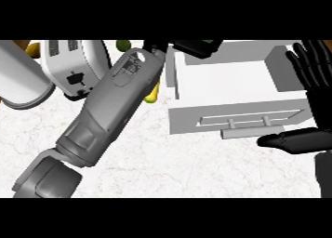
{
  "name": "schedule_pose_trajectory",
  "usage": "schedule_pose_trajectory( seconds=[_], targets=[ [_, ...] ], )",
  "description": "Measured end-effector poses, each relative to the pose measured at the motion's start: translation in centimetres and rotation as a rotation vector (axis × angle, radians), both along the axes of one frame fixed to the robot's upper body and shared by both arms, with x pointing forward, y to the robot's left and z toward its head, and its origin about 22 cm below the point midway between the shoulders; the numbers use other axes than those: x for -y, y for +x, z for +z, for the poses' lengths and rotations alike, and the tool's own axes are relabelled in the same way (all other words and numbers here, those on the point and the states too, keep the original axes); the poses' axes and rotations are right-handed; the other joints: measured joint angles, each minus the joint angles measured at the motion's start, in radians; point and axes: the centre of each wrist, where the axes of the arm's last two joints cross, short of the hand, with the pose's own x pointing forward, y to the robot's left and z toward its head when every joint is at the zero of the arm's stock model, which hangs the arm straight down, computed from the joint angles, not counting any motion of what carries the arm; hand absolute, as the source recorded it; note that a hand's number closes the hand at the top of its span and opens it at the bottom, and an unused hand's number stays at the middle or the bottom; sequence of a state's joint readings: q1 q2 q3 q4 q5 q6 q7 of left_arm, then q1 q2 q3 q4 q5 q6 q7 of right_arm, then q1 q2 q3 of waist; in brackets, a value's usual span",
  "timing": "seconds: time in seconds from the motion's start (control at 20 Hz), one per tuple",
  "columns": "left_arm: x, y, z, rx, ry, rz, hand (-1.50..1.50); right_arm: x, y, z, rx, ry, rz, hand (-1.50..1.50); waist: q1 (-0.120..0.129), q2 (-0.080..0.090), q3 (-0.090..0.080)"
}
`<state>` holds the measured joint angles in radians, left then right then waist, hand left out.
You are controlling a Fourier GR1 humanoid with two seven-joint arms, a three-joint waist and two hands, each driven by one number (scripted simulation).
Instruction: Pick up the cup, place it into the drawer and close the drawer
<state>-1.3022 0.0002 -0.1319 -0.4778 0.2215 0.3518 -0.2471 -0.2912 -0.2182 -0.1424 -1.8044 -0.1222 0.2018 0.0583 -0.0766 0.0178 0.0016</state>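
Observation:
My left forearm runs from the lower left up to the top middle. Its black left hand [189, 48] sits at the picture's upper edge, over the back left corner of the open white drawer [230, 81]. The fingers are curled round a green cup [211, 43], of which only a sliver shows. The drawer is pulled out, and its front panel with the handle [245, 123] faces me. My right hand [318, 93] stands open at the right edge beside the drawer, fingers up, thumb [288, 139] just past the drawer's front.
A white toaster [76, 65] stands at the back left, with a large white cylinder [17, 76] beside it. Yellow-green items lie near the toaster [34, 47], at the back [123, 45] and under my left forearm [152, 95]. Marble counter [195, 162] spreads in front.

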Motion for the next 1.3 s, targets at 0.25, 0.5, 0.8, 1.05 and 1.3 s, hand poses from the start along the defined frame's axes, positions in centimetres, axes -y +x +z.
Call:
schedule_pose_trajectory(
  seconds=[0.25, 0.5, 0.8, 1.05, 1.3],
  targets=[
    [0.1, 0.2, -1.7, -0.096, 0.096, -0.03, 1.5, -0.5, 0.5, 1.1, 0.009, -0.005, 0.033, -1.5, -0.038, 0.009, 0.0],
    [-0.1, 0.1, -3.3, -0.151, 0.178, -0.057, -1.5, -1.2, 0.9, 1.5, 0.022, -0.008, 0.075, -1.5, -0.079, 0.021, 0.001],
    [-0.5, -0.3, -4.9, -0.16, 0.139, -0.073, -1.5, -2.4, 1.6, 1.9, 0.032, -0.002, 0.16, -1.5, -0.118, 0.033, 0.0],
    [-0.5, -0.5, -4.8, -0.13, 0.001, -0.102, -1.5, -4.4, 1.8, 2.1, 0.025, -0.001, 0.352, 1.5, -0.128, 0.036, -0.001],
    [-0.2, -0.6, -4.0, -0.066, -0.134, -0.122, -1.5, -5.9, 1.6, 1.4, -0.045, -0.082, 0.556, 1.5, -0.115, 0.03, -0.002]
  ],
)
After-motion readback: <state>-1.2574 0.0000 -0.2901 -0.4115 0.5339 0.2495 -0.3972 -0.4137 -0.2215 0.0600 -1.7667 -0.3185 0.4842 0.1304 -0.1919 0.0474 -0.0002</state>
